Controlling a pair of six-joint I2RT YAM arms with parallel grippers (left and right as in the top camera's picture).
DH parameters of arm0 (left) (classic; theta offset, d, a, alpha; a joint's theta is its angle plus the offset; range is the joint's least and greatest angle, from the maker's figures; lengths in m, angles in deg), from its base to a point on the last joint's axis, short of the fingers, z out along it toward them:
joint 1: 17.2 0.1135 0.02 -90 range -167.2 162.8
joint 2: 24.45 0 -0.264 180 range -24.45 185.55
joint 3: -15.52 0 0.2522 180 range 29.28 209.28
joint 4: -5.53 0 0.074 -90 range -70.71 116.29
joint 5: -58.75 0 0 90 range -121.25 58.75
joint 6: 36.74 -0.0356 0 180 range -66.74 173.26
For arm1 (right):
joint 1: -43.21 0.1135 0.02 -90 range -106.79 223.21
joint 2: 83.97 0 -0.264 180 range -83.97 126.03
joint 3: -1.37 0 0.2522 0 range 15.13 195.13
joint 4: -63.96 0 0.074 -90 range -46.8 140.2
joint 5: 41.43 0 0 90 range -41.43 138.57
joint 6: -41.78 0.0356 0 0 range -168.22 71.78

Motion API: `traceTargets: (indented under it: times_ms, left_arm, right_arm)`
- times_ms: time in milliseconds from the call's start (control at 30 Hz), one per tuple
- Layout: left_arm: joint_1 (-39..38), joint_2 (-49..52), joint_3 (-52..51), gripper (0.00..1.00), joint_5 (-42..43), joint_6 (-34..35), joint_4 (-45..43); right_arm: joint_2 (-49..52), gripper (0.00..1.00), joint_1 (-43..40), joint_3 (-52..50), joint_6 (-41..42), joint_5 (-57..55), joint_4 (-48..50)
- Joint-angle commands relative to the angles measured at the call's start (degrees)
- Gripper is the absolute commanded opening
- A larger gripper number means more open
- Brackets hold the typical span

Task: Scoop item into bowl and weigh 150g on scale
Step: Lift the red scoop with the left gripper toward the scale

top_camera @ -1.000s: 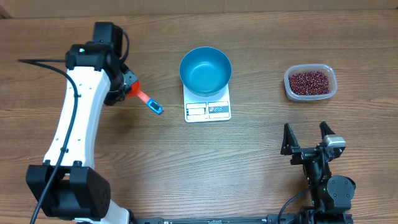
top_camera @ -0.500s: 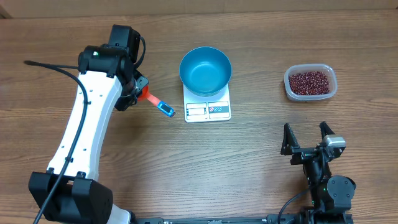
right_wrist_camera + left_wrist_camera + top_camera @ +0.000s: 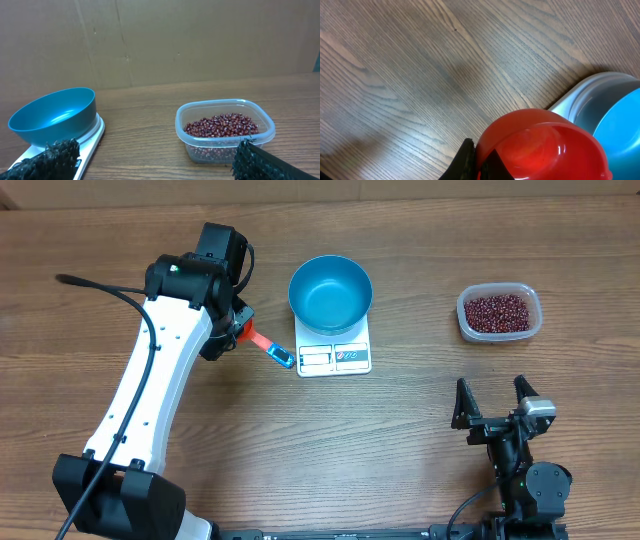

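Blue and smooth, the bowl sits on the back part of the white scale, leaving the scale's display panel uncovered in front. Just left of the scale, the left gripper is pinched tight on a red-orange scoop. The scoop's blue end reaches the scale's front-left corner; whether they touch I cannot tell. The left wrist view shows the scoop's glossy red cup close beside the scale's edge and the bowl. Well to the right of the scale, the beans lie heaped in a clear plastic tub. Nearer the robot than the scale and off to its right, the right gripper hangs over the wooden table, jaws spread wide with nothing between them.
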Motion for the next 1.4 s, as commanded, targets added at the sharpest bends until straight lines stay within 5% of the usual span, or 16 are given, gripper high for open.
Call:
traceTargets:
  times_ms: [0, 1367]
  left_arm:
    - [-0.2, -1.5, 1.3, 0.04, 0.3, 4.6, 0.6]
    - [-0.2, -1.5, 1.3, 0.04, 0.6, 7.1, 0.6]
  right_arm:
    - [-0.6, 1.00, 0.5, -0.6, 0.0, -0.7, 0.2]
    - [-0.6, 1.00, 0.5, -0.6, 0.0, -0.7, 0.2]
